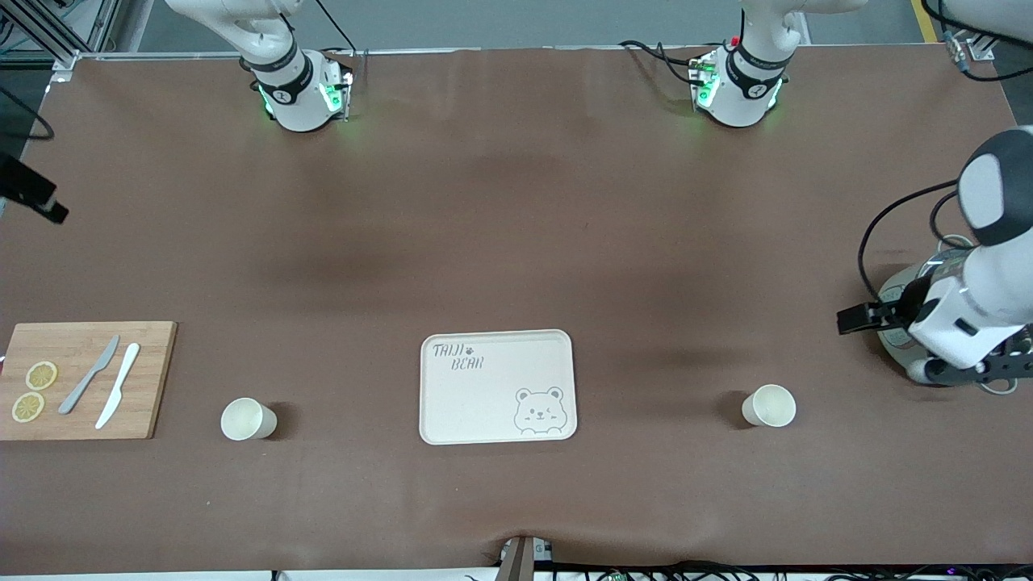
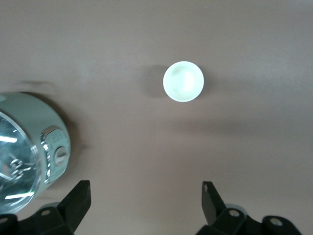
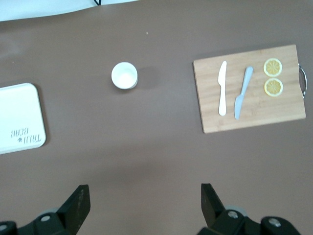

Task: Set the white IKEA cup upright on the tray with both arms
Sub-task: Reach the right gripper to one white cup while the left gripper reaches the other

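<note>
The cream tray [image 1: 496, 387] with "TAIJI BEAR" lettering and a bear face lies bare in the middle of the table, near the front camera. One white cup [image 1: 769, 405] stands upright on the table beside it, toward the left arm's end. A second white cup [image 1: 248, 419] stands upright toward the right arm's end. My left gripper [image 2: 145, 192] is open and empty, high over the table, with the first cup [image 2: 183, 81] below it and apart from it. My right gripper [image 3: 144, 192] is open and empty, high above the second cup [image 3: 124, 75] and the tray's edge [image 3: 19, 117].
A wooden cutting board [image 1: 85, 379] with two lemon slices, a grey knife and a white knife lies at the right arm's end. A round glass-lidded appliance [image 2: 24, 152] with a cable stands at the left arm's end, under the left arm's hand [image 1: 968, 315].
</note>
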{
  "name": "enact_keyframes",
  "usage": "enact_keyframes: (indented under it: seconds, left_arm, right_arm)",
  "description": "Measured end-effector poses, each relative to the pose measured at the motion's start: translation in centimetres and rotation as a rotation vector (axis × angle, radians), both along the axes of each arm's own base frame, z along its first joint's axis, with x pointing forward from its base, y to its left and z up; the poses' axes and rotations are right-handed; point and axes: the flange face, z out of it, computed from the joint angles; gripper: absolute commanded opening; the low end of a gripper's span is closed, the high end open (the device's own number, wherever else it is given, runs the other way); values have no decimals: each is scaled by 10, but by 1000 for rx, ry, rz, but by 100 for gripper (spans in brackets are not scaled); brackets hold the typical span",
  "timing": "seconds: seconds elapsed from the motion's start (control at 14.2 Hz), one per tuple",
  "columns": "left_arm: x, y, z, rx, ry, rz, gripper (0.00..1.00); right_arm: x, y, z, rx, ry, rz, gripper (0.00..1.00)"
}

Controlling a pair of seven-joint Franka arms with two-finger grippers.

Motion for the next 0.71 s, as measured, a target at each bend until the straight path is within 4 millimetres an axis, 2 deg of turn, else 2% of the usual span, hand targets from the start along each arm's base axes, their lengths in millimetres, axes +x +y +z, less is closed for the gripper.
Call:
enact_keyframes:
  seconds: [0.14,0.35,0.57,0.71]
  left_arm:
    - [12,-6,-31,3,-4,-9,100]
    - [29,-9,-76,7,-20,-13,100]
    - [43,-9,-120,11,-50,-14,100]
    - [51,-10,-151,13,-70,-17,100]
  right_arm:
    - [35,-2,-35,-10,-10,-1,100]
    - [81,-4,-100,-23,-13,-2,100]
    - [112,-2,-155,-34,-18,2,100]
    - [127,-1,-184,-40,-33,5,100]
